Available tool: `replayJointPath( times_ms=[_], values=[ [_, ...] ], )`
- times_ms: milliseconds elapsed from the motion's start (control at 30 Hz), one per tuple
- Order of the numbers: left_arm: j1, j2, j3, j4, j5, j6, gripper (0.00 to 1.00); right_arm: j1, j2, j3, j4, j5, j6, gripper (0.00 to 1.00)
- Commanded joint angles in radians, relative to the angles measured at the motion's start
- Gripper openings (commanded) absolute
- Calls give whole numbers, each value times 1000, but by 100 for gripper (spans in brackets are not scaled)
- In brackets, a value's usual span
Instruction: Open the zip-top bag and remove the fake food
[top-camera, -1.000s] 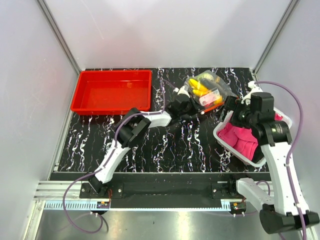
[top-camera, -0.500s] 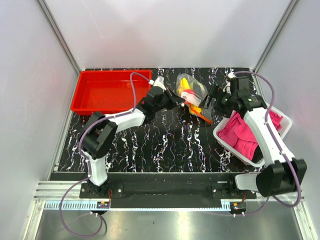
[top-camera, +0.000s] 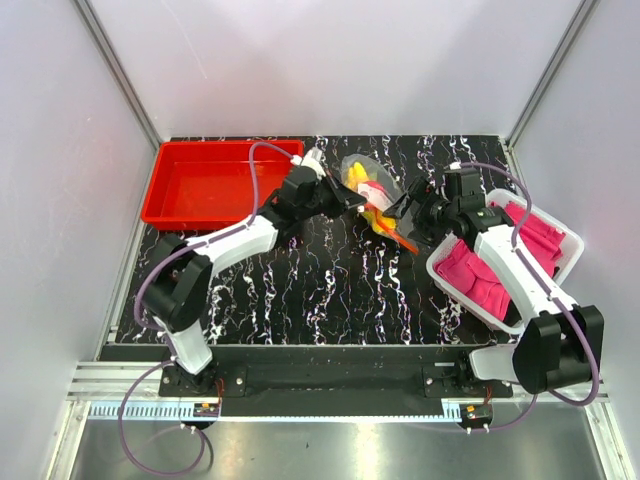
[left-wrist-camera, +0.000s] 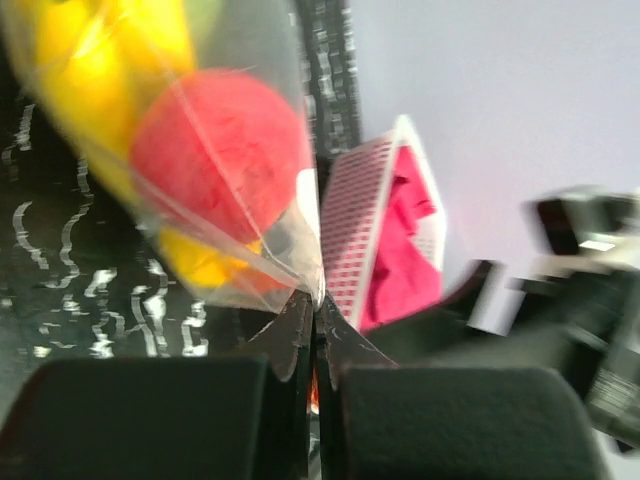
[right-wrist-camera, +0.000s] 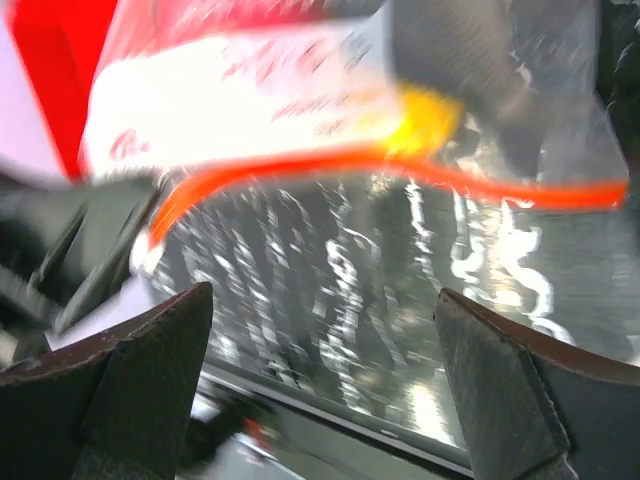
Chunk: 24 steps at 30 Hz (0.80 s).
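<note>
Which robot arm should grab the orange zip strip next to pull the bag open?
Probably the right. The right gripper is open, with the orange zip strip just ahead of its fingers. The left gripper is busy: it is shut on the zip-top bag, holding it.

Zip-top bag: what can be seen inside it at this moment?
Through the zip-top bag, a red round fruit, yellow pieces and a small yellow-orange fruit. Blur and crinkled film hide anything else.

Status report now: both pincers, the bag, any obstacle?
Left pincer shut on zip-top bag. Right pincer open, facing orange zip strip. Fake food inside. White bin beside right arm.
</note>
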Motion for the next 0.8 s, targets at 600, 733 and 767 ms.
replayJointPath(
  times_ms=[600,733,767],
  values=[
    [-10,-207,-210,227,156,-123,0,63,145,-85,342,73,320,88],
    [-20,-227,-248,209,147,-118,0,60,234,15,342,73,238,88],
    [-26,-224,-253,211,143,-120,0,62,276,56,334,53,203,88]
  ],
)
